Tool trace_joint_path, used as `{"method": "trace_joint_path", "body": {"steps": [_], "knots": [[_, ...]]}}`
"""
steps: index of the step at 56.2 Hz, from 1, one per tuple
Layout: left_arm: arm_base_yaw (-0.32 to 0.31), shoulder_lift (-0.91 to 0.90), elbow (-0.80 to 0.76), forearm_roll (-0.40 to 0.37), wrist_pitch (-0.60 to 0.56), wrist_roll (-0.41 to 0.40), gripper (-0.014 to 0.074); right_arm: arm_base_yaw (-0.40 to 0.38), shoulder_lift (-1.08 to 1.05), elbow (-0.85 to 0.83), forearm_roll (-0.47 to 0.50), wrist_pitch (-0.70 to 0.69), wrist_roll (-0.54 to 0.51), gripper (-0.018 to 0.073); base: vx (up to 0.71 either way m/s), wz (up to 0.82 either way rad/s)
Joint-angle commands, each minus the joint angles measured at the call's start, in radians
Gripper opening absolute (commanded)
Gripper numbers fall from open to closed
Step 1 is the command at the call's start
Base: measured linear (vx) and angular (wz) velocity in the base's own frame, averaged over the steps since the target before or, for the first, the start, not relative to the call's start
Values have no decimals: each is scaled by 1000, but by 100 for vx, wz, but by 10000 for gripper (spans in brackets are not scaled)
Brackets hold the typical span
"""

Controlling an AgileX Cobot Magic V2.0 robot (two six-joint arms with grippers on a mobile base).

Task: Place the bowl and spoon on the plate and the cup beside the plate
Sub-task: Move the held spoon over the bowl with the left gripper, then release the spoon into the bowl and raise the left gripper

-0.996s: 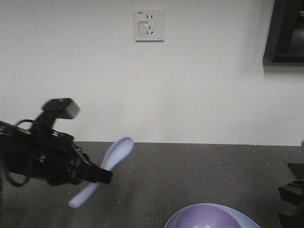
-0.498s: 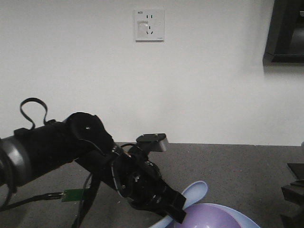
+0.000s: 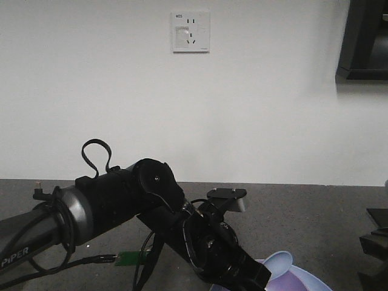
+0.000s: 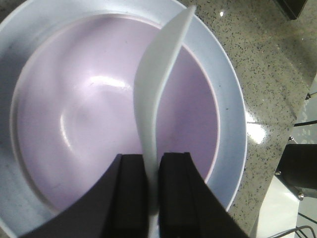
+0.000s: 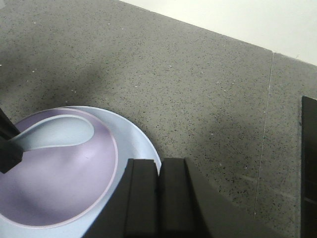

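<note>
One plate (image 4: 229, 106), one bowl (image 4: 89, 119) and one spoon (image 4: 154, 84) showed in the views. The pale blue plate lay on the speckled grey desk (image 5: 188, 69). The lavender bowl sat inside it, with the plate's rim showing as a ring all round. In the front view the pair lay at the near edge, right of centre, and only a sliver of each was visible.

There were two end effectors. The left end effector (image 4: 152, 196) was clamped on the spoon's handle, and its two dark fingers (image 4: 130, 198) pressed the handle from either side. The spoon stood on edge above the bowl. Its scoop reached over the purple hollow toward the far rim and ended above the plate's border. Whether the spoon touched the bowl could not be told. In the right wrist view the scoop lay over the bowl's left part, with its hollow facing sideways.

The right end effector (image 5: 159, 198) was closed on nothing, its two fingers pressed together with only a thin seam between them. It was just beside the plate's right edge, above the desk.

The left arm (image 3: 115, 206), black with a grey link, came in from the left and slanted down to the plate. One wall socket (image 3: 191, 31) was on the white wall behind.
</note>
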Motion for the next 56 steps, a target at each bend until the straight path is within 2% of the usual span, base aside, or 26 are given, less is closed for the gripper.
{"method": "trace_joint_path", "body": {"steps": [1,11,15,19,26,31,38,41,45,48,56], "knots": [[-3,-59,-37,-36,-21,-9,315,-3,-13,-27,-3,-81,-2,-8,0,0],[-3,-60,-37,-33,-23,-7,482,-3,-13,-27,-2,-80,-2,-8,0,0],[0,-65,-41,-31,-23,8,522,-3,-13,-27,-2,-79,-2,-8,0,0],[0,-71,-66,7,-8,27,540,-3,-13,-27,-2,-78,-2,-8,0,0],[0,-107,-161,163,53,18,541,-3,-13,-27,-2,-76,-2,-8,0,0],[0,-147,-234,327,106,-29,538,-3,-13,-27,-2,-75,-2,-8,0,0],[0,-219,-306,630,193,-148,538,-3,-13,-27,-2,-75,-2,-8,0,0],[0,-265,-301,771,193,-214,538,-3,-13,-27,-2,-75,-2,-8,0,0],[5,-317,-298,909,193,-283,538,-3,-13,-27,-2,-75,-2,-8,0,0],[17,-355,-298,951,193,-310,538,-3,-13,-27,-2,-75,-2,-8,0,0],[88,-455,-269,953,193,-323,538,-3,-13,-27,-2,-75,-2,-8,0,0]]}}
